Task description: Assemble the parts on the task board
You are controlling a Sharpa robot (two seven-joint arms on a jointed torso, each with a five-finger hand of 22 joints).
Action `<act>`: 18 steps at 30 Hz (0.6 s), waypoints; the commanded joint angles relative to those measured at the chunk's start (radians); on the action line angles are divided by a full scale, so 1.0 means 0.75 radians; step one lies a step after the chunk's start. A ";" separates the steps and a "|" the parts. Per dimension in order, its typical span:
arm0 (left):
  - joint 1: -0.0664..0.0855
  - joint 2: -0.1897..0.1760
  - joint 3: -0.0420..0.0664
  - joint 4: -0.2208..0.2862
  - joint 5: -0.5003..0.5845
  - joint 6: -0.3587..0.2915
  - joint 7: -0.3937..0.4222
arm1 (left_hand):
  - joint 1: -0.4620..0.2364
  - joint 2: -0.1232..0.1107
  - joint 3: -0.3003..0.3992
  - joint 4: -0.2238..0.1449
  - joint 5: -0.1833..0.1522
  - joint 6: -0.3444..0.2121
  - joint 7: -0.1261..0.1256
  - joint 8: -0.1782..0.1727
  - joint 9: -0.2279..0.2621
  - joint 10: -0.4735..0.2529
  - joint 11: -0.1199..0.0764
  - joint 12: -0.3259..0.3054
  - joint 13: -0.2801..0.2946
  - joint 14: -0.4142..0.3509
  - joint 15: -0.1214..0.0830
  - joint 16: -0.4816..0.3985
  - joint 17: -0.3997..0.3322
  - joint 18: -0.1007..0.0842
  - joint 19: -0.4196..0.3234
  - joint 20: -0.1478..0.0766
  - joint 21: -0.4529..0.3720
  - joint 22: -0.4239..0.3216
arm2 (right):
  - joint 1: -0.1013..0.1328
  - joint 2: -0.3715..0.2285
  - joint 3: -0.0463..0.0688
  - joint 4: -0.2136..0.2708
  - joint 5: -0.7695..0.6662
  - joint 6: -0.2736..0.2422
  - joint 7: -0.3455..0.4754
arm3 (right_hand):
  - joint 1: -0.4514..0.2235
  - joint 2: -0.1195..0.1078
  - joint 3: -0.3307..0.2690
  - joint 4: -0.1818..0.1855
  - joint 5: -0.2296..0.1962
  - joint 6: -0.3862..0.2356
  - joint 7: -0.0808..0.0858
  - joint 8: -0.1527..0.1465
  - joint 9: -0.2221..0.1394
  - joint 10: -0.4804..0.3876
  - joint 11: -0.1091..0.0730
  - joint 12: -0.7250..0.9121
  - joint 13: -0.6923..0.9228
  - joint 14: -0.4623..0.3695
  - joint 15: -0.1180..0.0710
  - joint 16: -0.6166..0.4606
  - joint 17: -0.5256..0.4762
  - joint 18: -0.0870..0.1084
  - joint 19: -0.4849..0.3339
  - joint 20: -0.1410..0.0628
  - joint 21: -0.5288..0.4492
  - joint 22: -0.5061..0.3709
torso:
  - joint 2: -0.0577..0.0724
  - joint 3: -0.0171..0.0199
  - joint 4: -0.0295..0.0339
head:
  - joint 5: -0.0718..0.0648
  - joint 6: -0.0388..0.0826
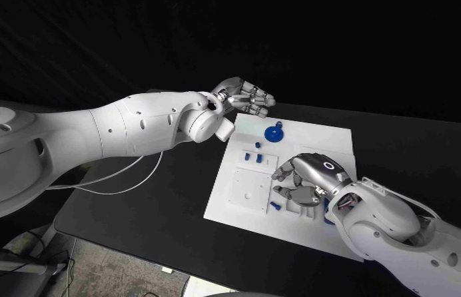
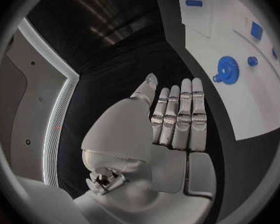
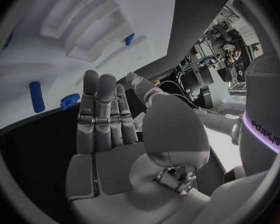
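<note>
The white task board (image 1: pixel 317 140) lies in the middle of the black table. A blue gear (image 1: pixel 275 134) sits near its far edge, with small blue parts (image 1: pixel 252 156) just in front of it. My left hand (image 1: pixel 245 97) hovers off the board's far left corner, holding nothing; in the left wrist view its fingers (image 2: pixel 180 117) are stretched out flat, and the gear (image 2: pixel 227 69) lies beyond them. My right hand (image 1: pixel 302 177) hangs over the board's near half, empty too, fingers (image 3: pixel 99 109) curled. A blue peg (image 3: pixel 36 96) and another blue piece (image 3: pixel 70 100) lie near its fingertips.
A raised white block (image 1: pixel 252 180) with recesses stands on the board's left half. One blue piece (image 1: pixel 276 206) lies near the board's front edge by my right hand. Black table (image 1: pixel 144 204) spreads to the left of the board, where a white cable (image 1: pixel 125 177) hangs.
</note>
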 commanded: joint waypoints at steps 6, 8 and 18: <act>0.004 -0.003 0.001 0.002 -0.003 0.013 0.006 | 0.011 0.000 -0.005 -0.002 -0.005 -0.011 -0.001 -0.003 -0.001 -0.010 0.004 -0.003 -0.001 -0.010 0.000 -0.005 -0.001 -0.001 0.005 0.000 0.008 -0.001 | -0.001 -0.040 0.003 0.060 0.053 0.132 -0.009 | 0.028 0.001 -0.088 0.013 -0.077 -0.017 0.002 -0.001 -0.002 -0.007 0.001 -0.004 -0.001 -0.005 0.014 0.009 -0.008 -0.022 0.020 0.002 -0.050 -0.029 | 0.001 0.0020 -0.0003 | -0.005 0.000; 0.003 -0.002 0.000 0.000 -0.003 0.015 0.006 | 0.011 0.000 -0.005 -0.002 -0.005 -0.011 -0.001 -0.003 -0.001 -0.010 0.004 -0.003 -0.001 -0.010 0.000 -0.005 -0.001 -0.001 0.005 0.000 0.008 -0.001 | -0.001 -0.042 0.003 0.066 0.041 0.141 -0.013 | 0.029 0.003 -0.121 0.017 -0.084 -0.022 0.001 -0.001 -0.002 0.030 -0.010 -0.003 0.001 -0.007 0.009 0.008 -0.011 -0.026 0.021 0.000 -0.061 -0.034 | 0.000 0.0021 0.0010 | -0.008 0.000; 0.003 -0.004 0.000 -0.003 -0.003 0.023 0.004 | 0.011 0.000 -0.005 -0.002 -0.005 -0.011 -0.001 -0.003 -0.001 -0.010 0.004 -0.003 -0.001 -0.010 0.000 -0.005 -0.001 -0.001 0.005 0.000 0.008 -0.001 | -0.006 -0.044 -0.001 0.101 -0.057 0.233 -0.103 | 0.082 0.055 -0.445 0.041 -0.077 -0.030 -0.018 -0.001 -0.003 0.123 -0.090 0.426 0.421 -0.006 -0.041 0.080 0.069 -0.089 0.056 -0.055 -0.084 -0.025 | 0.002 0.0002 0.0035 | -0.015 -0.001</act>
